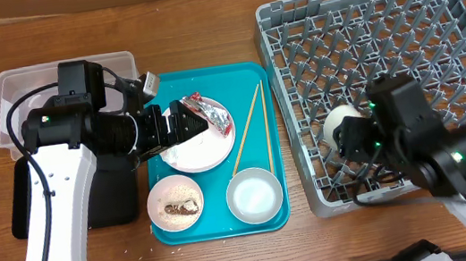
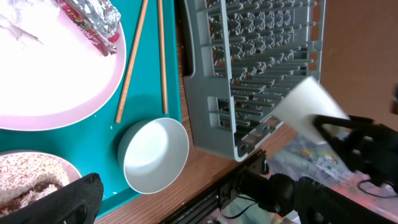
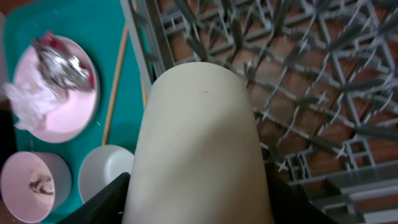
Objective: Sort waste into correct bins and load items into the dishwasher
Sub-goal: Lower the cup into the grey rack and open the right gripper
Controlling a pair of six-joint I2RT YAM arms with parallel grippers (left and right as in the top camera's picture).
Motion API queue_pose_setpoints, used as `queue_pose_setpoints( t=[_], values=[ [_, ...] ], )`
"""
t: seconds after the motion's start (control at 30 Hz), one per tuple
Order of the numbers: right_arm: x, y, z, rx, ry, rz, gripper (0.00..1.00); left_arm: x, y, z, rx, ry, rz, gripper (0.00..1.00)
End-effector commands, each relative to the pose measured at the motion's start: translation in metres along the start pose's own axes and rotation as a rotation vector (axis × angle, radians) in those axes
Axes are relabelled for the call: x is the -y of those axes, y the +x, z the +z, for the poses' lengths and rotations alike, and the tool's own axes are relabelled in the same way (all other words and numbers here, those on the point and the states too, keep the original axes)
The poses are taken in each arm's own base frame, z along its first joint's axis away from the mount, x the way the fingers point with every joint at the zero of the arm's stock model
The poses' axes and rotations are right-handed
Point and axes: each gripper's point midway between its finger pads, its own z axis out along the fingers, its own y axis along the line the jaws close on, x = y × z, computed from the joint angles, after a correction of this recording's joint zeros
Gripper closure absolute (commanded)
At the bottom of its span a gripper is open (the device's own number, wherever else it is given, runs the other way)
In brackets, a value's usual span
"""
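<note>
My right gripper (image 1: 353,135) is shut on the small white cup (image 1: 340,123) and holds it over the front-left corner of the grey dish rack (image 1: 434,14). The cup takes up the lower middle of the right wrist view (image 3: 199,143). My left gripper (image 1: 189,123) is open over the white plate (image 1: 196,158), close to the red-and-silver foil wrapper (image 1: 210,114) with tissue (image 3: 25,99). On the teal tray (image 1: 249,79) lie the chopsticks (image 1: 251,128), an empty white bowl (image 1: 253,194) and a bowl with rice and brown scraps (image 1: 176,204).
The clear tub (image 1: 20,86) stands at the back left. The black tray (image 1: 107,201) lies in front of it, partly under my left arm. The rack's pegs stand right beneath the cup. The table's front edge is near the tray.
</note>
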Motion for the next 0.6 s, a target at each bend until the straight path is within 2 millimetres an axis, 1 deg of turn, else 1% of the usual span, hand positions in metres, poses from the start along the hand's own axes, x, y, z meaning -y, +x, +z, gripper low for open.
queue_pose_setpoints(
  t=[0.0, 0.07, 0.1, 0.13, 0.17, 0.2, 0.23, 0.37, 0.4, 0.47, 0.57],
  values=[
    [-0.006, 0.007, 0.023, -0.117, 0.027, 0.014, 0.46, 0.002, -0.003, -0.003, 0.015, -0.007, 0.011, 0.0],
    [-0.006, 0.01, 0.039, -0.173, 0.062, 0.005, 0.43, 0.003, -0.003, -0.003, 0.015, -0.007, 0.012, 0.0],
    [-0.005, 0.013, 0.048, -0.204, 0.081, 0.002, 0.41, 0.003, -0.003, -0.003, 0.014, -0.007, 0.012, 0.0],
    [-0.004, 0.017, 0.057, -0.239, 0.103, -0.002, 0.32, 0.002, -0.002, -0.003, 0.013, -0.008, 0.01, 0.0],
    [-0.003, 0.02, 0.067, -0.273, 0.126, -0.004, 0.12, 0.002, 0.0, -0.003, 0.004, -0.012, 0.002, 0.0],
    [-0.005, 0.018, 0.071, -0.27, 0.124, -0.001, 0.08, -0.003, 0.003, -0.003, -0.006, -0.042, -0.005, 0.0],
    [-0.007, 0.015, 0.071, -0.258, 0.116, 0.001, 0.07, -0.006, 0.005, -0.002, -0.011, -0.065, -0.004, 0.0],
    [-0.025, -0.008, 0.056, -0.156, 0.033, 0.0, 0.07, -0.018, 0.017, 0.005, -0.056, -0.193, 0.012, 0.03],
    [-0.034, -0.022, 0.042, -0.092, -0.013, -0.001, 0.07, -0.023, 0.024, 0.009, -0.079, -0.264, 0.017, 0.04],
    [-0.048, -0.036, 0.025, -0.022, -0.086, -0.003, 0.07, -0.032, 0.031, 0.012, -0.096, -0.358, 0.003, 0.06],
    [-0.068, -0.055, -0.006, 0.099, -0.215, -0.012, 0.07, -0.061, 0.051, 0.019, -0.112, -0.607, -0.071, 0.08]
  ],
)
